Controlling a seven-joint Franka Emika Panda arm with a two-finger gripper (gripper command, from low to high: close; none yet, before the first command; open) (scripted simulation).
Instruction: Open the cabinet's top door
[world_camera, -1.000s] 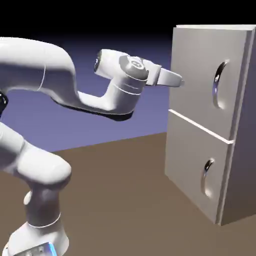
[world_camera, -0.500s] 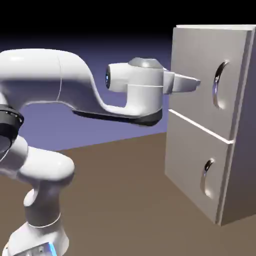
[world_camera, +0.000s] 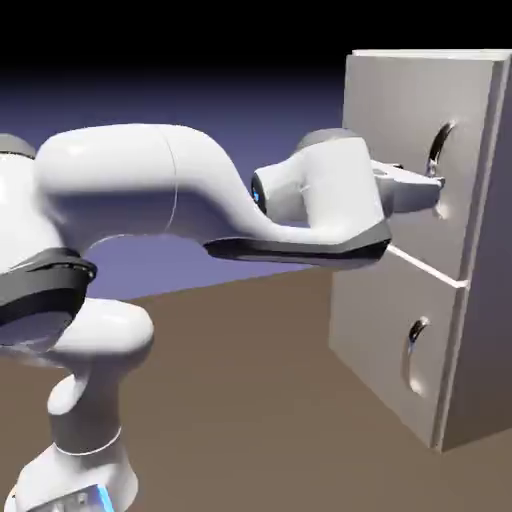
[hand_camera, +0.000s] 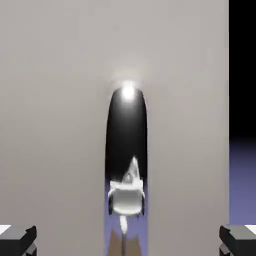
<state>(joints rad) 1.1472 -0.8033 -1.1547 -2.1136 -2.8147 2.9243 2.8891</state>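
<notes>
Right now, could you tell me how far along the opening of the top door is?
The approach looks nearly done: the gripper is at the top door's handle, fingers open on either side of it. In hand: nothing yet. Left: closing on the handle and pulling, as the top door still sits shut.

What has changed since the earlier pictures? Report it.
The gripper moved toward the exterior view's right, up to the top door's handle, with the arm reaching out behind it. Nothing has been gripped: the fingers stand open. The top door and bottom door stayed shut.
</notes>
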